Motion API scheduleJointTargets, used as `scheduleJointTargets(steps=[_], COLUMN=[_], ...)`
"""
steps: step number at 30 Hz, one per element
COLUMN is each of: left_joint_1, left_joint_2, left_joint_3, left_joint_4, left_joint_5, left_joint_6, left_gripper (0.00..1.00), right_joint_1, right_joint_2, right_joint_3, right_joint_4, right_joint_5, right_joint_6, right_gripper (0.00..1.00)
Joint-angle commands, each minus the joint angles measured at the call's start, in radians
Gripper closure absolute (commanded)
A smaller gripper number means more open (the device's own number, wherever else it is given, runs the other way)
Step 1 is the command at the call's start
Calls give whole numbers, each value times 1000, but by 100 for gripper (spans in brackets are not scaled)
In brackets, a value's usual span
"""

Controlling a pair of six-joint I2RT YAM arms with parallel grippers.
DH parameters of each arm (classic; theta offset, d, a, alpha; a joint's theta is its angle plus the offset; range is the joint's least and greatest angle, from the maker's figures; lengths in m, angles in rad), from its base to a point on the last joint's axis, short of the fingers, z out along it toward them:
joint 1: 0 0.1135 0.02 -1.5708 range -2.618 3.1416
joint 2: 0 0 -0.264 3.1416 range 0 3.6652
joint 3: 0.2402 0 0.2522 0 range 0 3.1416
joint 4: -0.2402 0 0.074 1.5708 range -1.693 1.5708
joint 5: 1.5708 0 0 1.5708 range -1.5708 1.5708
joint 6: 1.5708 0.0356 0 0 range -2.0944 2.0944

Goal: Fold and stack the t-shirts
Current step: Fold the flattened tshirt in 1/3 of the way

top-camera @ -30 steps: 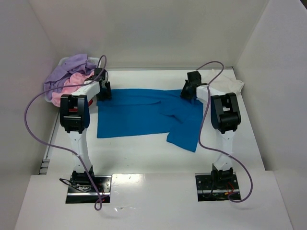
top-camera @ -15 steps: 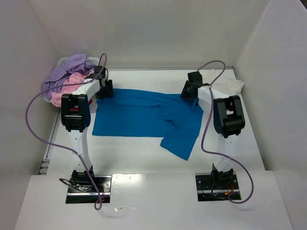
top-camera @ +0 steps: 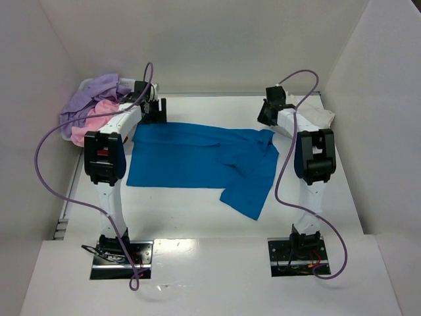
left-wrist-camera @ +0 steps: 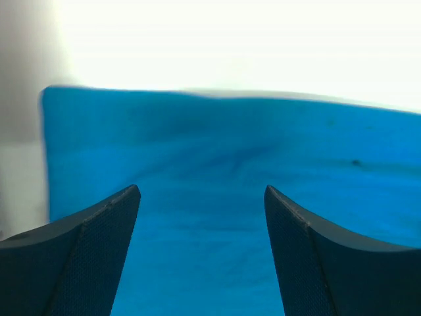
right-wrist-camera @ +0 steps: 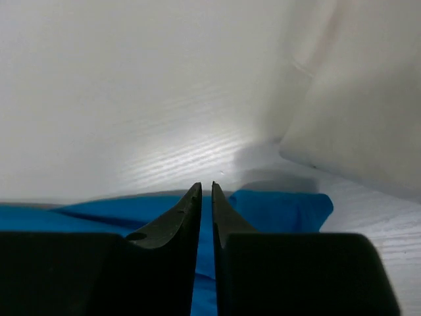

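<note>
A bright blue t-shirt (top-camera: 191, 158) lies spread flat across the middle of the table, its right part folded into a flap that reaches toward the near side. My left gripper (top-camera: 158, 110) hovers open over the shirt's far left corner. In the left wrist view the blue cloth (left-wrist-camera: 217, 151) fills the space under the left gripper (left-wrist-camera: 200, 187), with nothing between the fingers. My right gripper (top-camera: 268, 110) is just beyond the shirt's far right corner. In the right wrist view the right gripper (right-wrist-camera: 205, 184) is shut to a thin slit above the blue cloth (right-wrist-camera: 283, 207) and holds nothing.
A white basket (top-camera: 87, 84) at the back left holds a lavender t-shirt (top-camera: 99, 92) and a pink t-shirt (top-camera: 99, 115). A white t-shirt (top-camera: 320, 117) lies at the back right near the side wall. Walls close the table on three sides.
The blue shirt's near edge shifted slightly left. The left jaws opened and that gripper moved right. The right gripper rose off the shirt's corner toward the back with its jaws shut.
</note>
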Motion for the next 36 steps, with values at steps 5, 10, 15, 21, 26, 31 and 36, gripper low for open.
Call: scheduleJointTargets(steps=[5,10,15,21,26,31,36], left_joint_1=[-32,-51,-60,-78,-78,-78,-78], left_joint_2=[45,64,116,127,127,127,137], left_joint_3=[-4,-36,-45,-81,-81,-72,-72], left_joint_4=[70,92,80,80,80,69,60], left_joint_5=[42,42,33,32,32,32,11], left_joint_6=[-33,-42,-42,-33,-33,-33,-24], left_gripper=[16,17,18,18,18,18,18], right_joint_1=[2,2,2,2,2,12,30], right_joint_2=[11,-26,-106,-175,-275,-287,-218], right_joint_3=[-120,-159,-168,-116,-151,-235,-274], right_joint_4=[16,35,35,23,43,63,72], right_joint_5=[-20,-20,29,35,-65,-111,-126], right_joint_6=[12,21,12,-11,1,24,44], right_gripper=[88,88,85,79,79,93,98])
